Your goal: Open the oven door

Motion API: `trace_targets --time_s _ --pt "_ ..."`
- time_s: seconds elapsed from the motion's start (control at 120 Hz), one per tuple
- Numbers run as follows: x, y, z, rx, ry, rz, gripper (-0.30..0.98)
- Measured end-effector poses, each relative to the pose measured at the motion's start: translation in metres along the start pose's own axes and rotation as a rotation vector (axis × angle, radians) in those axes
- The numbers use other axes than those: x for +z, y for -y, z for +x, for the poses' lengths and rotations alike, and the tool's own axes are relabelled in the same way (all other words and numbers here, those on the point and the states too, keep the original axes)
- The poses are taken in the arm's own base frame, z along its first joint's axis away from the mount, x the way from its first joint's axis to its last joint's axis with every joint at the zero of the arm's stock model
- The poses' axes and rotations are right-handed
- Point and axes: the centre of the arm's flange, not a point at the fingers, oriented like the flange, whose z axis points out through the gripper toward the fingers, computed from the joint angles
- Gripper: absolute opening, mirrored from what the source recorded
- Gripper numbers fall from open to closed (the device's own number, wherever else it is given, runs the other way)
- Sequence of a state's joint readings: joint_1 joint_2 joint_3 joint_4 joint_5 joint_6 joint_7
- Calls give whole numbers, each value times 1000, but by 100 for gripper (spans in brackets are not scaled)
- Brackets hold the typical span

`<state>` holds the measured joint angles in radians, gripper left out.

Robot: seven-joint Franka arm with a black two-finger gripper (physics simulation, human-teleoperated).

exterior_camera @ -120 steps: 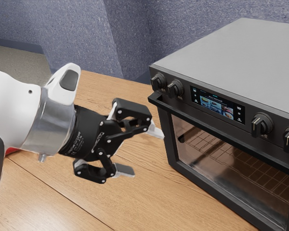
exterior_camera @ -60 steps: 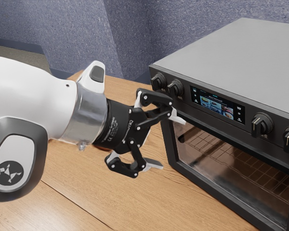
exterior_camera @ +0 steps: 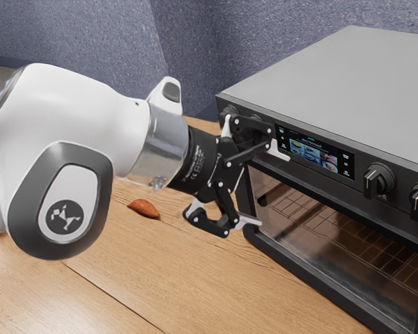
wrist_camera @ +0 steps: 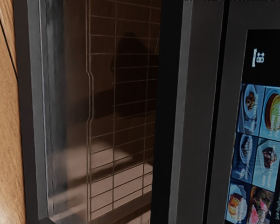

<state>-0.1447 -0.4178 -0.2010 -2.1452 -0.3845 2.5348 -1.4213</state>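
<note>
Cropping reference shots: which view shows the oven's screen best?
Exterior view: the screen appears nearly whole, with all its rows of food pictures. The wrist view has it closer, but sideways and cut off at the edge.

White arm (exterior_camera: 63,97) at left, grey-rimmed oval panel (exterior_camera: 76,181), dark round emblem (exterior_camera: 65,217); now silver collar (exterior_camera: 150,149) mid-frame, black gripper (exterior_camera: 266,188), pale-tipped, white lettering (exterior_camera: 197,165)!

Oven (exterior_camera: 348,76) on table (exterior_camera: 125,278), display (exterior_camera: 312,154) above door (exterior_camera: 299,236).
</note>
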Motion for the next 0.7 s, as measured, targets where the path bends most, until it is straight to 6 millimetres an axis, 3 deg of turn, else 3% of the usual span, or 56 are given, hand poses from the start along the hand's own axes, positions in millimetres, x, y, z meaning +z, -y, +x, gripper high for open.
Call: trace_targets --time_s 0.7 --pt "26 -16 20 -19 -4 18 68"
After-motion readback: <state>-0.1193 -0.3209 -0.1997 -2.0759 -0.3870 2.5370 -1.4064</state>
